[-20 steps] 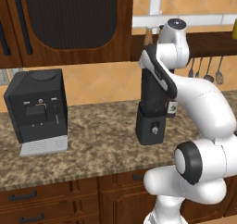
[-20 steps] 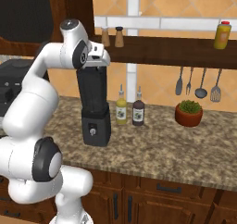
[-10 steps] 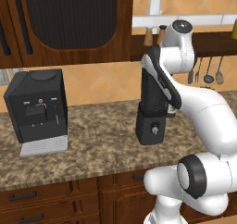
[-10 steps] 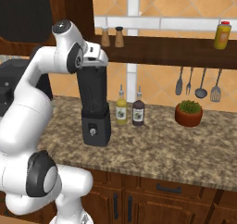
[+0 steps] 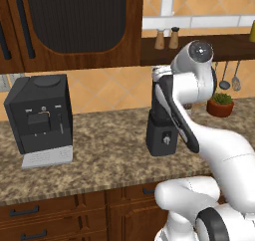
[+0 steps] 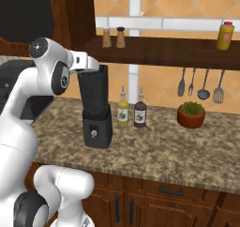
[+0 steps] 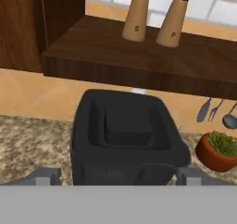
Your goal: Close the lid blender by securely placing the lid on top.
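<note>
granite counter (image 5: 99,165) under a dark wood shelf (image 7: 139,61). the blender (image 6: 96,111) stands mid-counter, toward the back edge, lid (image 7: 127,123) seated in the jar's mouth. the gripper (image 7: 118,177) sits just in front of the top, fingers (image 7: 44,176) spread wide either side, probably releasing it.

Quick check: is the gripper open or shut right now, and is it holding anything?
Gripper: open, holding nothing; its fingertips stand wide on either side of the tall black blender's lidded top.
</note>
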Controlling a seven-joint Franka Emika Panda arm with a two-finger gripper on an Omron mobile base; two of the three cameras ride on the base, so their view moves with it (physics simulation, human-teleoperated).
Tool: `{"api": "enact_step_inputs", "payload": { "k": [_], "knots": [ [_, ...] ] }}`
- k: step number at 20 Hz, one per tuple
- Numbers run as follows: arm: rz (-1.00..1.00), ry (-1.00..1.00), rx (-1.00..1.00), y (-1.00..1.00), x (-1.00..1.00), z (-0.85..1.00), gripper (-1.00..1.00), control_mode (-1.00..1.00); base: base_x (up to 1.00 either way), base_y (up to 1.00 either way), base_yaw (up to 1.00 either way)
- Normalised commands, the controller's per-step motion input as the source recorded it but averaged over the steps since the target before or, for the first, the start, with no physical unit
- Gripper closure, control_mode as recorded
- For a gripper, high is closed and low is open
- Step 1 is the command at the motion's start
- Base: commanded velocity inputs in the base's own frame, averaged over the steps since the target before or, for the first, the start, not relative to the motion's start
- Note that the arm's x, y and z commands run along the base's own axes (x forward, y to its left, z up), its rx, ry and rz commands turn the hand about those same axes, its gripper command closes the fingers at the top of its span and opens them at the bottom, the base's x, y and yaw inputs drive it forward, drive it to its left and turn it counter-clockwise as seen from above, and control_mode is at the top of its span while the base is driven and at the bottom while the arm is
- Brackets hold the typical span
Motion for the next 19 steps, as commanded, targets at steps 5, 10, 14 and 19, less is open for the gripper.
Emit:
{"api": "enact_step_inputs", "payload": {
  "k": [5,10,14,19],
  "knots": [
    [-0.03,-0.02,-0.18,1.00,-1.00,0.05,-1.00,-1.00,0.00,0.00,0.00],
    [-0.03,0.13,-0.20,1.00,-1.00,-0.46,-1.00,-1.00,0.00,0.00,0.00],
    [0.00,0.18,-0.11,0.76,-0.65,-0.39,-1.00,-1.00,0.00,0.00,0.00],
    [0.00,0.00,0.01,0.00,0.00,0.00,-1.00,-1.00,0.00,0.00,0.00]
  ]
}}
